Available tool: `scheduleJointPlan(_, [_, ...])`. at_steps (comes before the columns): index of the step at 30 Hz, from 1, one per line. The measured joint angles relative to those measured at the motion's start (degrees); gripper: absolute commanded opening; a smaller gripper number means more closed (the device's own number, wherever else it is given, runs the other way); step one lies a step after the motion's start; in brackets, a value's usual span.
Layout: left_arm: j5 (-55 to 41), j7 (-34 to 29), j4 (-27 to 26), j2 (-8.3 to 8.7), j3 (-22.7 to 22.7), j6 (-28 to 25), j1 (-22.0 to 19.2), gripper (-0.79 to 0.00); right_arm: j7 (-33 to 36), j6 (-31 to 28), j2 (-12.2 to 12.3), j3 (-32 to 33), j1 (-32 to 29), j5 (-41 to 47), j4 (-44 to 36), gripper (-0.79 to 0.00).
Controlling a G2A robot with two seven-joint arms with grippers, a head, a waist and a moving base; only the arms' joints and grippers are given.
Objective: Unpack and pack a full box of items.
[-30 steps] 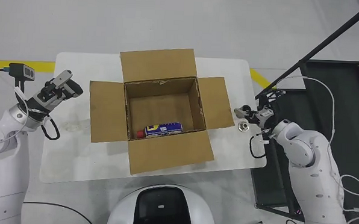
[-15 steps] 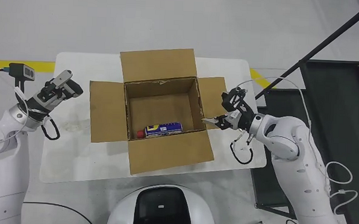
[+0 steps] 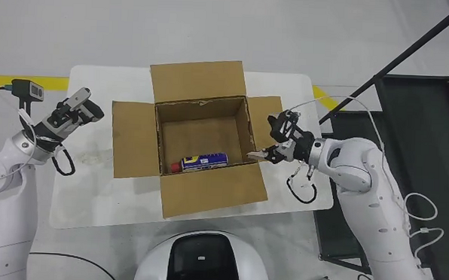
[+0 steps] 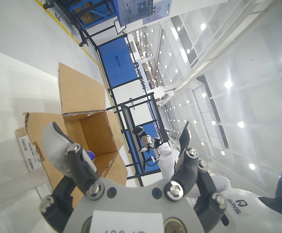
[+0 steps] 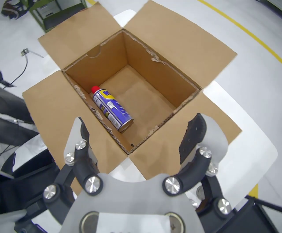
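The right hand [image 3: 264, 138] hangs over the right flap of the box [image 3: 198, 80], near the corner closest to the robot; its fingers are spread wide and nothing is between them. The left hand [image 3: 79, 107] sits over the left edge of the desk [image 3: 94, 194], well apart from the box, fingers also apart and empty.

The box stands open in the middle of the desk with all four flaps folded out; one can [image 3: 205, 162] lies on its side on the floor of it, tight along the wall nearest the robot, red cap toward the left. The right wrist view looks down past the spread hand [image 5: 138, 123] at the can [image 5: 112, 108] and the torn rim of the box [image 5: 149, 72]. Whether this can is the last to come out or the first put back, I cannot tell.

Likely trouble if the right hand goes in for it:
- the can hugs the wall, so one finger has little room behind it; it may jam on the cardboard or catch the rim going down;
- the can is round and smooth; a grip off its middle could let it roll or tip out;
- the box looks light and nothing holds it; a knock on wall or flap could slide it across the desk.
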Motion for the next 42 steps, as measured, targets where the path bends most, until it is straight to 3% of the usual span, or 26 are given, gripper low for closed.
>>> scheduleJointPlan(5, [-0.2,2.8,-1.4,0.28,-1.8,-0.3,2.7,0.000,4.6,-7.5,-0.7,-10.6,12.6,3.4,7.3,0.000])
scheduleJointPlan(15, [-0.8,3.7,-1.8,0.32,-2.5,-0.5,3.8,0.000,1.3,-9.3,-4.3,-30.0,30.5,0.9,25.7,0.000])
scheduleJointPlan(33, [-0.8,3.7,-1.8,0.32,-2.5,-0.5,3.8,0.000,1.6,-8.4,-4.9,-32.6,32.6,-3.1,28.4,0.000])
scheduleJointPlan(38, [-0.8,3.7,-1.8,0.32,-2.5,-0.5,3.8,0.000,2.2,-9.4,-7.5,-39.3,39.3,-1.6,35.3,0.000])
scheduleJointPlan(42, [-0.8,3.7,-1.8,0.32,-2.5,-0.5,3.8,0.000,1.5,-9.8,-11.1,-46.8,44.7,-1.9,43.0,0.000])
